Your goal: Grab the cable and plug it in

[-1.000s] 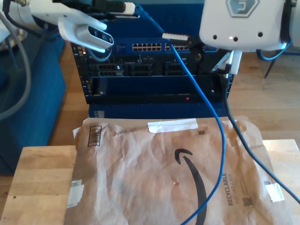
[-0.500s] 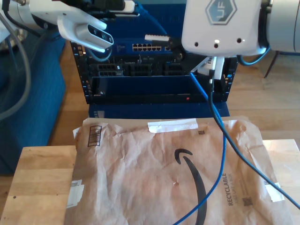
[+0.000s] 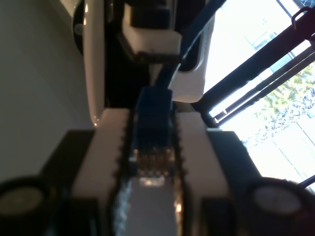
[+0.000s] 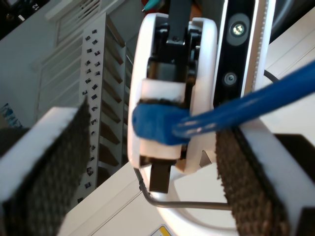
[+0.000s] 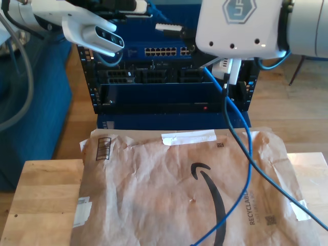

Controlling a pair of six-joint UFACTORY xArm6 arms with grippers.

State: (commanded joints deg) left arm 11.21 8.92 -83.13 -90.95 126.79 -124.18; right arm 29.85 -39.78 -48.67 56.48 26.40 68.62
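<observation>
My first gripper (image 3: 147,162), clamped on the cable (image 3: 152,110) plug, has swung toward my second gripper (image 4: 152,142), whose pads sit spread beside it, so a handover looks close

**Plug clamped between white pads**

The first gripper (image 3: 151,162) is closed on the blue cable's (image 3: 189,39) clear plug (image 3: 151,160), contacts visible. The cable runs off to another white gripper (image 3: 147,34) just beyond. Bright window (image 3: 275,98) behind, blurry.
</observation>
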